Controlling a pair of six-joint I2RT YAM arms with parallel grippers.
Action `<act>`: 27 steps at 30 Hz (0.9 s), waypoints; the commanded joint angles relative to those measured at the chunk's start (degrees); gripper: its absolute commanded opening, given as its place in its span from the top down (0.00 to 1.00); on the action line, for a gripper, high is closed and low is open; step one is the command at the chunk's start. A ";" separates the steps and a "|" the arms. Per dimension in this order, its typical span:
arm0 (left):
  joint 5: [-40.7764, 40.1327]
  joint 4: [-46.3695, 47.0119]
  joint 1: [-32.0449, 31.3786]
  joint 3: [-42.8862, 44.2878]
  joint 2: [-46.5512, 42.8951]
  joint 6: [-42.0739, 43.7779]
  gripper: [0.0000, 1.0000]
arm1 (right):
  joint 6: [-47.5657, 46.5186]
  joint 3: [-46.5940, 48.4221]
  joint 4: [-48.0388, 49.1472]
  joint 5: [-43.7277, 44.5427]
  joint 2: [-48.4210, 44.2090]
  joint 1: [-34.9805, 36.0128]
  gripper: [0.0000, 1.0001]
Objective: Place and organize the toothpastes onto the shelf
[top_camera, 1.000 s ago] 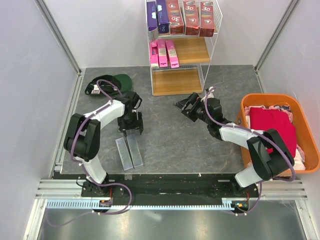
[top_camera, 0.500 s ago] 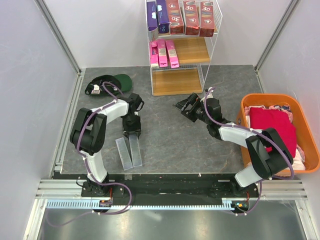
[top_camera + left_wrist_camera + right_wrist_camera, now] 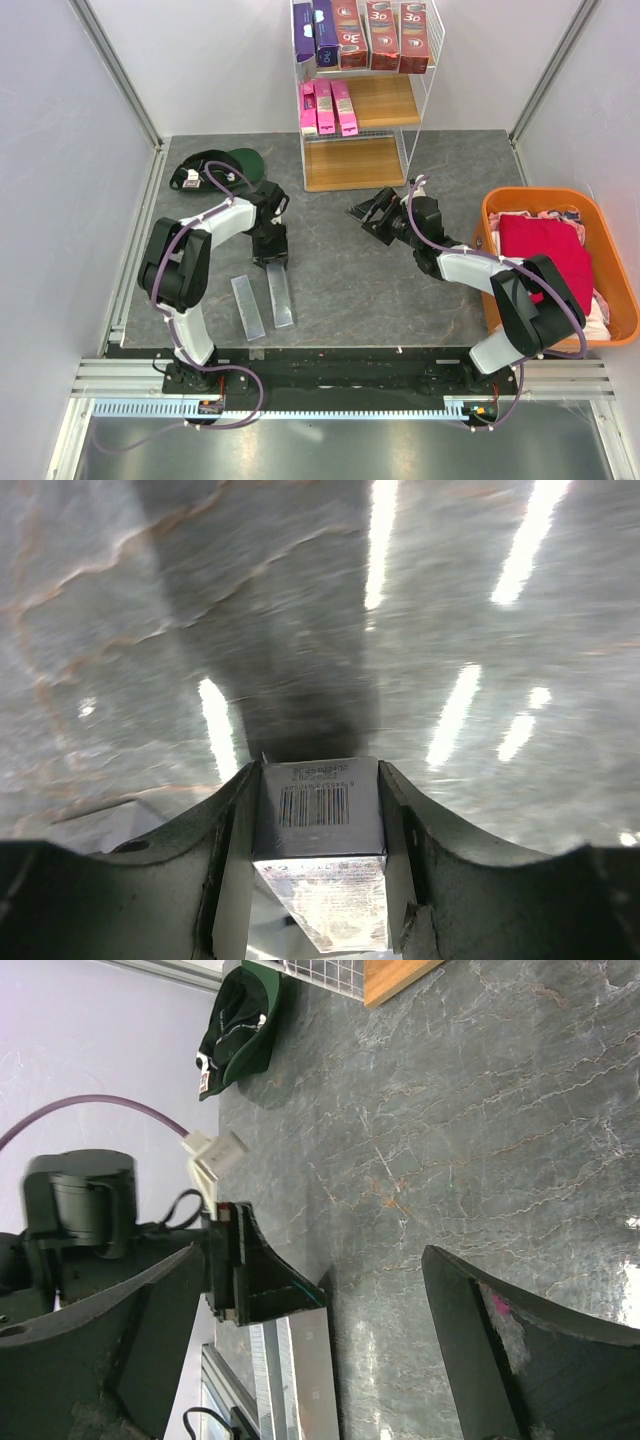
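My left gripper [image 3: 270,256] is shut on the far end of a silver-grey toothpaste carton [image 3: 282,298]. In the left wrist view its barcode end [image 3: 318,806] sits squeezed between both fingers. A second silver carton [image 3: 247,306] lies flat on the table just left of it. The white wire shelf [image 3: 425,75] stands at the back. Its top board carries purple cartons [image 3: 319,32] and dark red ones [image 3: 382,34], and the middle board carries pink ones [image 3: 328,108]. My right gripper [image 3: 372,214] hovers open and empty in front of the shelf, with its jaws wide apart in the right wrist view [image 3: 318,1260].
A green cap [image 3: 228,166] lies at the back left of the table. An orange basket [image 3: 490,215] holding red and pink cloth stands at the right edge. The shelf's bottom board [image 3: 352,163] is bare. The right wrist view shows the left gripper [image 3: 262,1282] over the silver carton [image 3: 312,1370].
My left gripper has closed on the right-hand silver carton and pulled it to the right, away from its neighbour. The right arm has not moved.
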 commanded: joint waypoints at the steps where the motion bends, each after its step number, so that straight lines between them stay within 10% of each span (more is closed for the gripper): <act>1: 6.66 8.70 -0.15 0.14 -5.31 0.58 0.83 | -1.51 1.49 0.22 -0.35 -1.19 0.03 0.02; 8: 13.34 17.75 0.81 -3.19 -9.27 -2.06 0.98 | -4.76 2.02 -4.35 1.14 -3.92 0.38 0.02; 27: 36.46 61.69 16.54 -29.30 -26.05 -27.18 0.98 | -19.18 1.50 -13.94 16.52 -14.11 16.98 0.02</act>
